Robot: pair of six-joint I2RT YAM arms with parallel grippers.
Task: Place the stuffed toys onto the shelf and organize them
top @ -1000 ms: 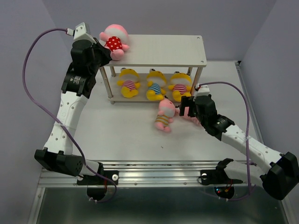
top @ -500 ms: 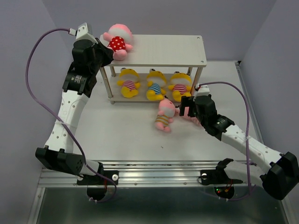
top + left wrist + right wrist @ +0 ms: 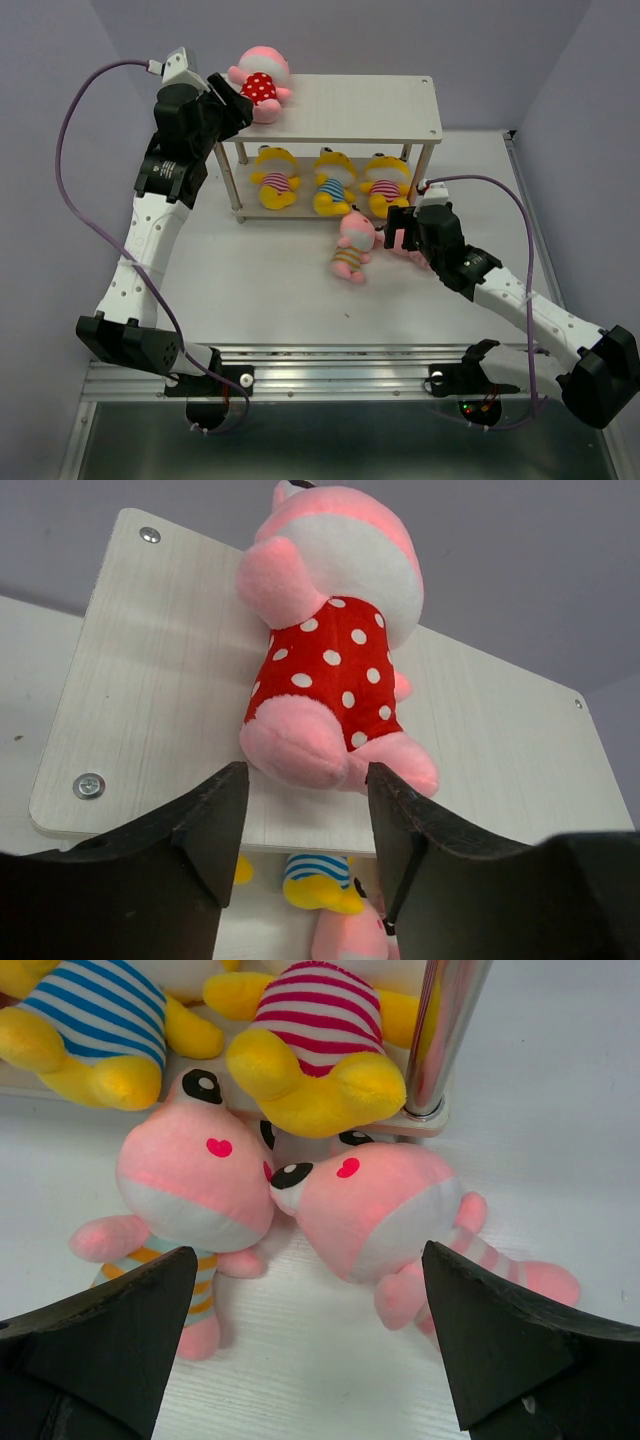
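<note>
The pink plush doll in the red polka-dot outfit (image 3: 335, 650) lies at the left end of the top board of the pale wooden two-tier shelf with thin metal legs (image 3: 350, 105), its head toward the back. On the lower board you have three yellow plush dolls in a row: one in pink stripes (image 3: 277, 180), one in blue stripes (image 3: 333, 180) and one in red stripes (image 3: 384, 183). Two more pink dolls lie on the white table (image 3: 260, 300) just in front of the shelf, heads touching: one in a yellow-striped outfit (image 3: 190, 1185) and one in pink stripes (image 3: 375, 1210). Your left gripper (image 3: 308, 775) sits at the board's near left edge, jaws parted either side of the polka-dot doll's feet, not squeezing it. Your right gripper (image 3: 308, 1255) hangs over the two pink dolls, jaws spread wide, holding nothing
</note>
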